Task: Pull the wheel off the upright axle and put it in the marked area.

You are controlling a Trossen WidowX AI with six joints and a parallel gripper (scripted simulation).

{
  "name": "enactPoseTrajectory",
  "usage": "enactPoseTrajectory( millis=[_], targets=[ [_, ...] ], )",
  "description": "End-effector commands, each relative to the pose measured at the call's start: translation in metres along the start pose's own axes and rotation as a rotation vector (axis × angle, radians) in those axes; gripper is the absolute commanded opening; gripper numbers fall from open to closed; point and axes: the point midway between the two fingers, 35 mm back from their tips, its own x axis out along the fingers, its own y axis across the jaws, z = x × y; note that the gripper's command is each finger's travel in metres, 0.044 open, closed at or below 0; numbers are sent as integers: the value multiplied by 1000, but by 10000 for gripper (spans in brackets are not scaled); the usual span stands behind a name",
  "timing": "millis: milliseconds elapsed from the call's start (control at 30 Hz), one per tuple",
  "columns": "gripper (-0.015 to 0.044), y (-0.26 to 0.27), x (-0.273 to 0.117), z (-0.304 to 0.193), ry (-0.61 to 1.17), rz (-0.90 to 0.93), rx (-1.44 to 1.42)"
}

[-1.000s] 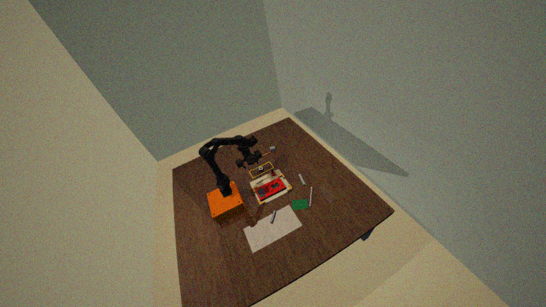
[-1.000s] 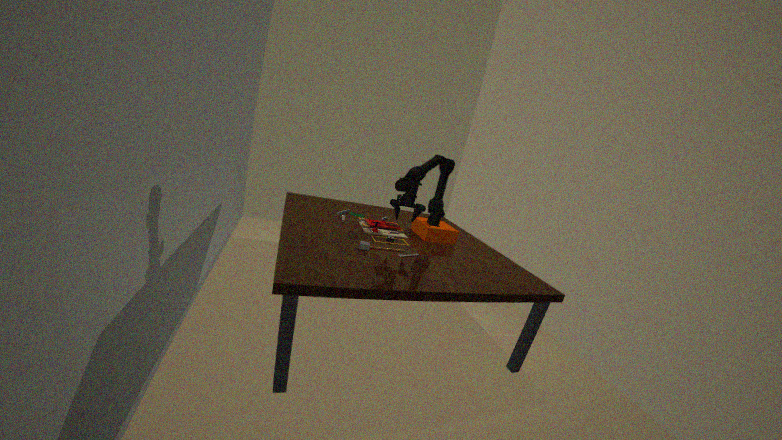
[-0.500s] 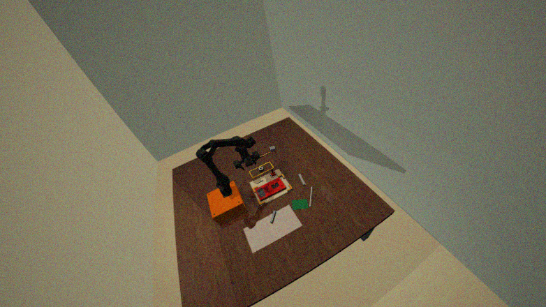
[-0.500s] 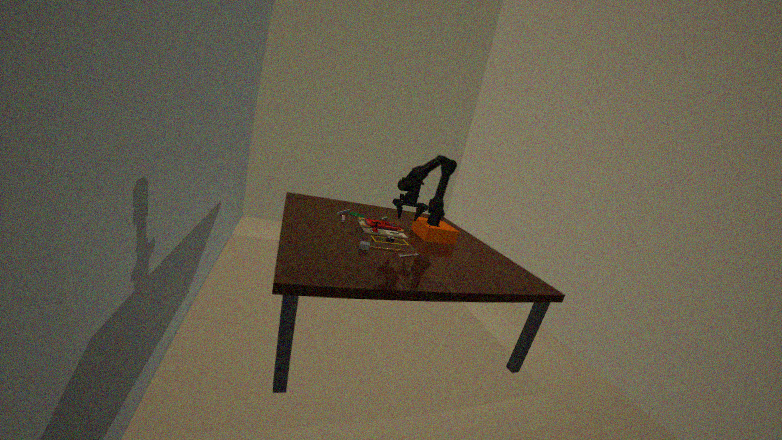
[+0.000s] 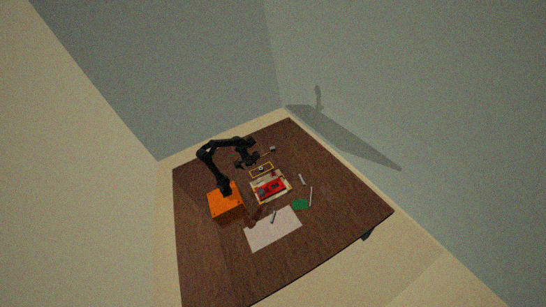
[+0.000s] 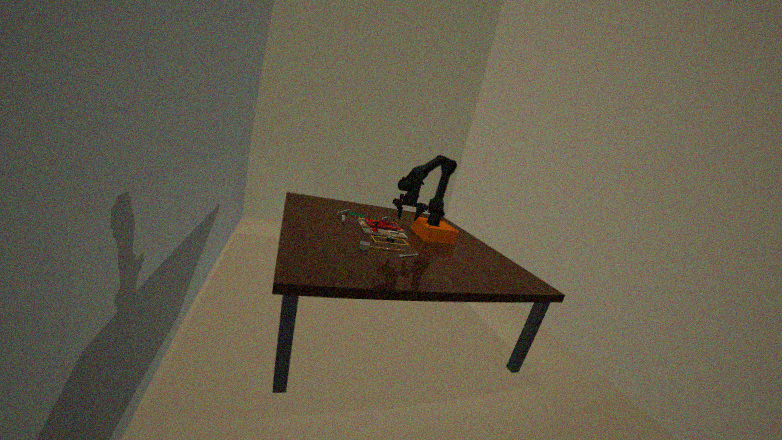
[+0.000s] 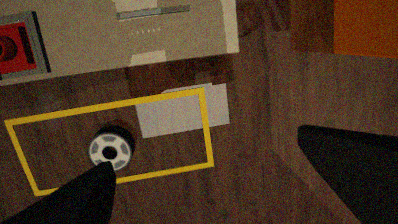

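1. Wheel (image 7: 111,149) lies flat on the table (image 5: 328,213), hub hole facing up, inside the yellow marked area (image 7: 207,135), near the middle of that rectangle's length as my wrist camera shows it.
2. I see the gripper (image 7: 205,175) spread wide with nothing between its fingers; one dark finger (image 7: 75,197) fills the lower left of the wrist feed, the other the lower right.
3. The left fingertip overlaps the wheel's rim in the wrist feed, and I cannot tell from that alone whether they touch; from the top camera the gripper (image 5: 244,160) sits raised and off to the side of the wheel (image 5: 260,167).
4. The marked area (image 5: 261,169) lies toward the far corner of the table, just beside the pale board (image 5: 271,186) with the red part (image 5: 270,188).
5. The arm's orange base (image 5: 225,204) stands near the table's left edge in the top feed.
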Motion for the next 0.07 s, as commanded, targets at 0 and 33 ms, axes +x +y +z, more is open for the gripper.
enactPoseTrajectory(
  millis=[0,33],
  targets=[
    [440,-1,0,0,-1,-1,5],
    [440,-1,0,0,-1,-1,5]
  ],
)
